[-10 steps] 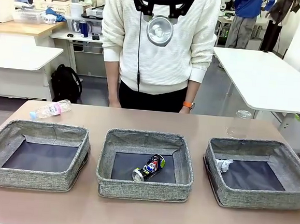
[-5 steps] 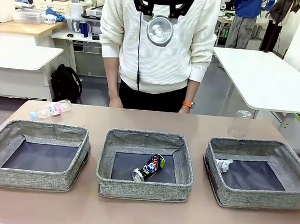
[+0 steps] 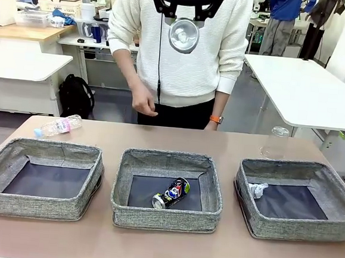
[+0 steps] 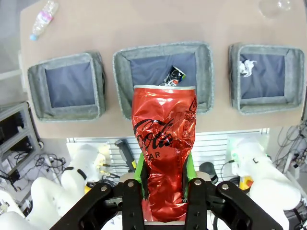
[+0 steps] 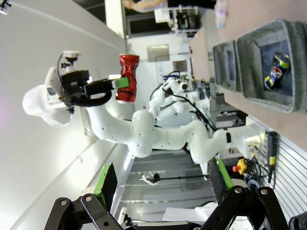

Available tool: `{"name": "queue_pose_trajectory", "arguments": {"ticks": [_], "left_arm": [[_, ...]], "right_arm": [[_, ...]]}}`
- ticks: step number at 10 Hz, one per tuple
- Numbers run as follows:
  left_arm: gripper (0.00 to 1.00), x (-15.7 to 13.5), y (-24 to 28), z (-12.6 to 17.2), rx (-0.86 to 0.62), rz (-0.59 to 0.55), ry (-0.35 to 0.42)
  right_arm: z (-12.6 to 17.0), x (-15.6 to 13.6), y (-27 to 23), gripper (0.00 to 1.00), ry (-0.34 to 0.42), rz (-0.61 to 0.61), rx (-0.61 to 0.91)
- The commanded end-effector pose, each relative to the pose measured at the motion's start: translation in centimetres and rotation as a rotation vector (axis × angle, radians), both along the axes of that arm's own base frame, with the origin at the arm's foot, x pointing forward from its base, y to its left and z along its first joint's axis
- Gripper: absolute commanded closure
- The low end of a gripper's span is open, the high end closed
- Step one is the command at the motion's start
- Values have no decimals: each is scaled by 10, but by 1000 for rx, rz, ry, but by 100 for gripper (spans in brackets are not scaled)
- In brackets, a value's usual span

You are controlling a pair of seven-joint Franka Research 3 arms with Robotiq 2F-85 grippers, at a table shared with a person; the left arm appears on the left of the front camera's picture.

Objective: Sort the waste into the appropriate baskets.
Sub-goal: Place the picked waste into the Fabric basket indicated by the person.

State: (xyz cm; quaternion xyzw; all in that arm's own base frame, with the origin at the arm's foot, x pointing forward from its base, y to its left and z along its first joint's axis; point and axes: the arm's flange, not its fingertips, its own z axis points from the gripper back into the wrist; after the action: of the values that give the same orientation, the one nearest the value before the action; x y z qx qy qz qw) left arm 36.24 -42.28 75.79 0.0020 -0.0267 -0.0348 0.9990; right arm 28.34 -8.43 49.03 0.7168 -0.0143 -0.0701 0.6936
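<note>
High above the table, my left gripper (image 4: 164, 178) is shut on a crushed red can (image 4: 164, 153), held level between the green pads; the can (image 5: 127, 76) also appears in the right wrist view. Below it lie three grey woven baskets. The left basket (image 3: 38, 207) holds nothing. A crushed dark blue-black can (image 3: 171, 193) lies in the middle basket (image 3: 165, 218). A crumpled white paper wad (image 3: 256, 189) rests in the right basket (image 3: 296, 229). A blue-capped clear bottle (image 3: 58, 126) lies at the table's far left. A clear cup (image 3: 275, 143) stands at the far right. My right gripper (image 5: 160, 187) stands open, holding nothing.
A person in a white sweater stands at the far edge of the table, one hand (image 3: 143, 104) raised in front of the body. Bare tabletop runs in front of and behind the baskets. Other tables and a black bag stand behind.
The person's hand on the picture's left has lifted from near the table edge to waist height. The waste and baskets have not moved.
</note>
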Motion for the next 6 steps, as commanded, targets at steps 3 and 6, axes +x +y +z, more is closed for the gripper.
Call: {"name": "queue_pose_trajectory", "arguments": {"ticks": [3,6], "left_arm": [[66,-1,3,3,-12,0,13],[66,-1,3,3,-12,0,13]], "right_arm": [[2,1,0,0,-21,1,15],[2,1,0,0,-21,1,15]]}}
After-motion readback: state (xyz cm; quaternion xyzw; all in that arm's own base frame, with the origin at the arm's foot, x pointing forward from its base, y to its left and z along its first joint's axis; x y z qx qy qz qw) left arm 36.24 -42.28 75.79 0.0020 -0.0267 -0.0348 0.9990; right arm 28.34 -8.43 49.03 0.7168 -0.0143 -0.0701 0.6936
